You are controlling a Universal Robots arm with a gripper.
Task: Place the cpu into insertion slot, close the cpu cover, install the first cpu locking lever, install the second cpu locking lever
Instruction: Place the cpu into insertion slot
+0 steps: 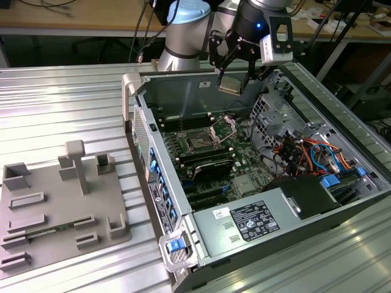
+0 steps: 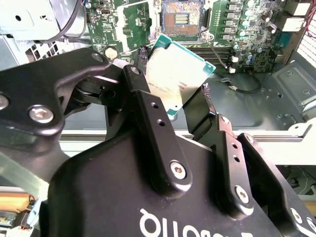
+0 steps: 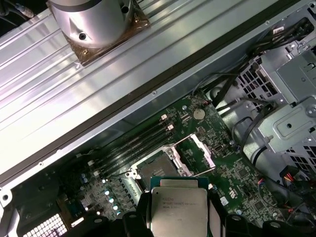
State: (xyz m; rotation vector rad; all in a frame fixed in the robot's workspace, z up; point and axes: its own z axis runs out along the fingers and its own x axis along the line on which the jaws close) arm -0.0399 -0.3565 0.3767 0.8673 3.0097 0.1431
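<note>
The gripper (image 1: 231, 82) is clasping the chip (image 2: 178, 74) by its edges, holding it tilted in the air above the open socket (image 3: 156, 170). The socket's cover (image 3: 195, 155) is standing raised. The placing step is in hand; seating probably calls for levelling the chip squarely over the socket.

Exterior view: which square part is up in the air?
The cpu, held by the gripper above the case; the insertion slot and the open cpu cover sit on the board.
</note>
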